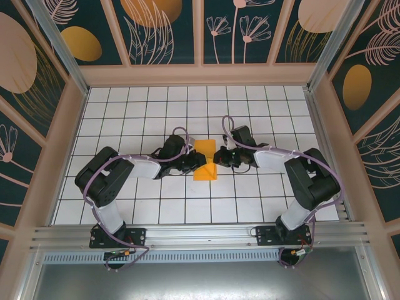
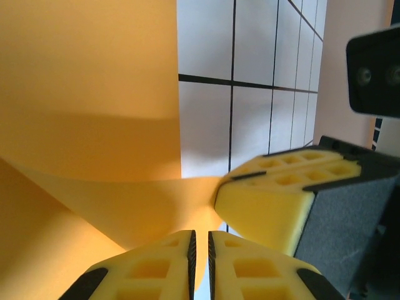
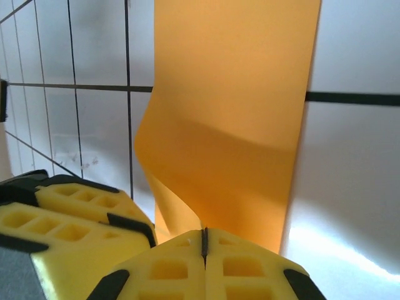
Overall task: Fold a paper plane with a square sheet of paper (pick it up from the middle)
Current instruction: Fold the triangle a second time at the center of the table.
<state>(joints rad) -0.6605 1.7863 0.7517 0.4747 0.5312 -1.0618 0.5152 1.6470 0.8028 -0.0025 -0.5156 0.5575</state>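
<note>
Square sheet of paper [image 1: 204, 152], partly folded, lay mid worktop [image 1: 156, 203] between the arms, with its near part curled up. Left tool [image 2: 200, 240] was nearly closed, not pinching the paper. Right tool [image 3: 204, 234] was clamped tight on the paper. The tools sat just beside each other.

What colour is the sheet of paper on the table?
The paper is bright orange, plain, no print; the right wrist view shows it best.

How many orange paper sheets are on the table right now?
1. The sheet lies mid-table, partly folded, between the left gripper and right gripper. A second under it could be hidden.
</note>
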